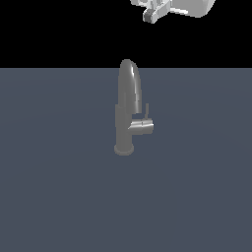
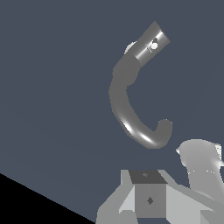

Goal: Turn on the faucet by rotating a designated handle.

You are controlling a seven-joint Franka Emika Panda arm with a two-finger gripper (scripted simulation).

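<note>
Gripper (image 2: pixel 148 199) cropped, opening unclear, high above faucet (image 1: pixel 125 118), handle (image 1: pixel 141 126) untouched

No readable text, labels, brands, numbers or signs on any surface.

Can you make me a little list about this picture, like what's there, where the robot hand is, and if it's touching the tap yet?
faucet: grey metal faucet standing upright on a flat grey-blue surface
spout: tall arch
handle: short cylinder handle jutting toward the exterior view's right, thin lever rod pointing up
gripper: white gripper high above the faucet, partly out of view
touching: no, clearly apart
gripper open or shut: cannot tell
</note>
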